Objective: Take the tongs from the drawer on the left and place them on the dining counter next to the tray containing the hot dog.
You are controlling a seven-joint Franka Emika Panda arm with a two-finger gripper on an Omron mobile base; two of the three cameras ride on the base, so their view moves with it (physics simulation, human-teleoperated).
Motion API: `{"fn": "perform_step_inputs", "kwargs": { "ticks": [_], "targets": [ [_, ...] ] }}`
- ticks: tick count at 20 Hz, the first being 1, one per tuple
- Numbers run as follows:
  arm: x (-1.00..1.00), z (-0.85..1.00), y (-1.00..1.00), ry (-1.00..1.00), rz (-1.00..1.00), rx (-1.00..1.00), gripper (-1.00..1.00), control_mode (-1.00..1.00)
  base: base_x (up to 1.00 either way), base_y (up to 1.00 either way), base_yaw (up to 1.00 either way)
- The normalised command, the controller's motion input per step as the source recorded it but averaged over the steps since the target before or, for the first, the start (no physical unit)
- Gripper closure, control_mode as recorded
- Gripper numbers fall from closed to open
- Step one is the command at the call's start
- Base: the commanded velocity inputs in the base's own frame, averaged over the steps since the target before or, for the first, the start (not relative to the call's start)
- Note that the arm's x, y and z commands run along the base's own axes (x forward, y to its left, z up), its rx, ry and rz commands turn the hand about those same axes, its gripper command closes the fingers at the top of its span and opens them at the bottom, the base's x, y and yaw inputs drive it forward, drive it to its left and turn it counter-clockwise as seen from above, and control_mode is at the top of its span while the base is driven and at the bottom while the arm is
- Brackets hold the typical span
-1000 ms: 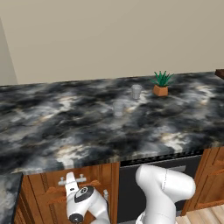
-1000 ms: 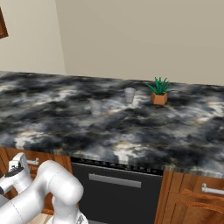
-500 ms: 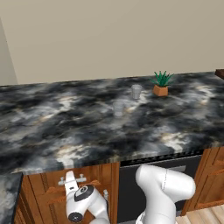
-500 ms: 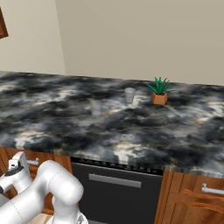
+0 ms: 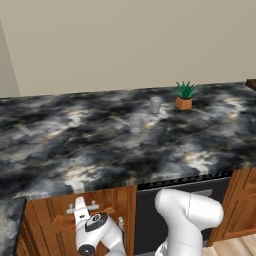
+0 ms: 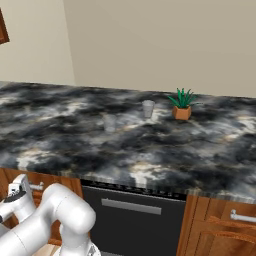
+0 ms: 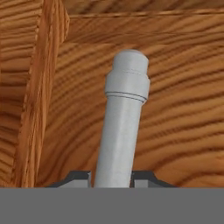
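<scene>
Drawer point(image 5: 75, 220) front in the left base view sits under the counter lip, with the pincer point(image 5: 80, 204) low against it. From the right base view the hand point(image 6: 17, 192) is tucked at the cabinet face, marble edge overhanging close above. Hand view: fingertips point(image 7: 78, 177) have just closed on the silver bar handle point(image 7: 122, 131), so pulling can begin; tongs presumably inside, unseen.

Claw point(image 7: 112, 177) tips tight on the silver bar handle point(image 7: 124, 118) — reddish-brown wooden drawer point(image 7: 175, 113) front close behind.
</scene>
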Motion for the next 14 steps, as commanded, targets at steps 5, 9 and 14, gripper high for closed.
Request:
{"fn": "perform_step_inputs", "kwargs": {
  "ticks": [5,9,14],
  "targets": [
    [-0.52,0.0,0.0,0.0,0.01,0.0,1.0,-1.0,0.0,0.0,0.0],
    [-0.56,0.0,0.0,0.0,0.03,0.0,1.0,-1.0,0.0,0.0,0.0],
    [-0.54,0.0,0.0,0.0,0.03,0.0,1.0,-1.0,0.0,0.0,0.0]
  ]
}}
